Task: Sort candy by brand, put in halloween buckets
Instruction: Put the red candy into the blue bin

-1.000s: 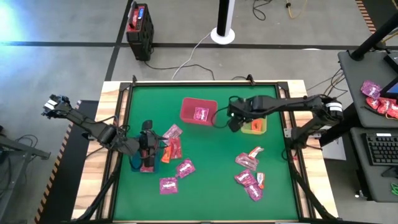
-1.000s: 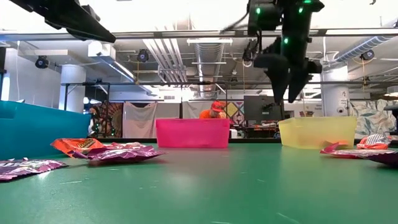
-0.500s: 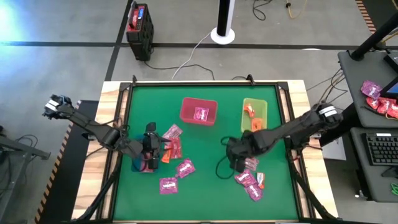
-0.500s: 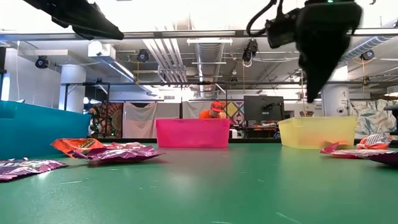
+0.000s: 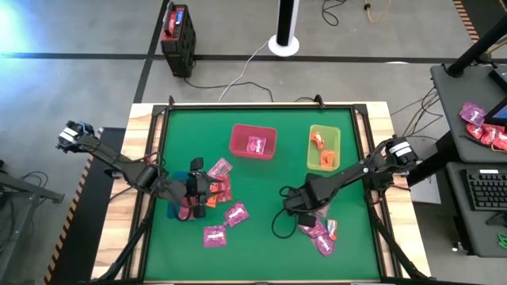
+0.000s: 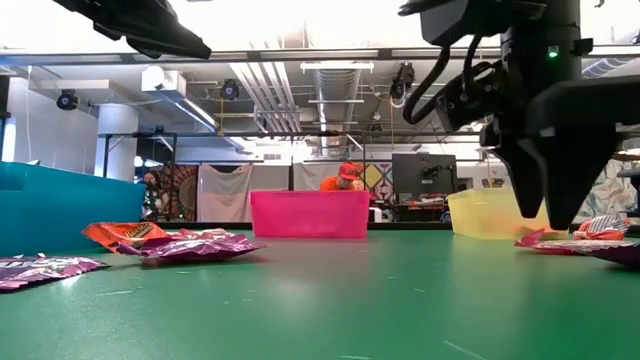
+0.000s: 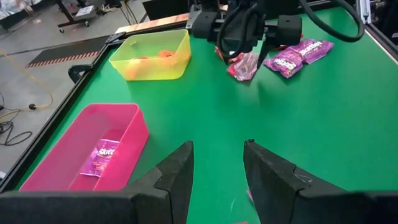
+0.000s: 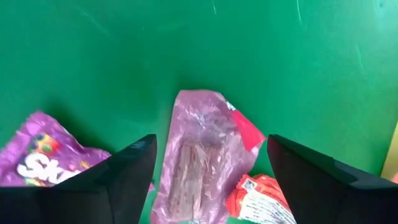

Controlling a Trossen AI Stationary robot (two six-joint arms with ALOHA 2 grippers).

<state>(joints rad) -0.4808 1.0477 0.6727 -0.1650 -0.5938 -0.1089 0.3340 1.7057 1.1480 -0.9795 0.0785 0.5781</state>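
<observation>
The pink-red bin holds one magenta packet. Orange candy lies in the lime green bin. The dark blue bin sits partly under my left arm. Magenta and red packets lie flat in a left pile and a right pile. My left gripper hovers open over the left pile, fingers empty. My right gripper points down, open, just above the right pile, one finger on either side of a pale pink packet.
A raised black frame rims the green mat. A black-and-red box and a white pole base stand on the floor beyond the far edge. More candy lies on a side desk to the right. Bare mat lies between the piles.
My right gripper has left the lime green bin, swung toward the near edge and come down over the right candy pile. My left gripper has shifted a little to the right, over the left pile. No packet has visibly moved.
</observation>
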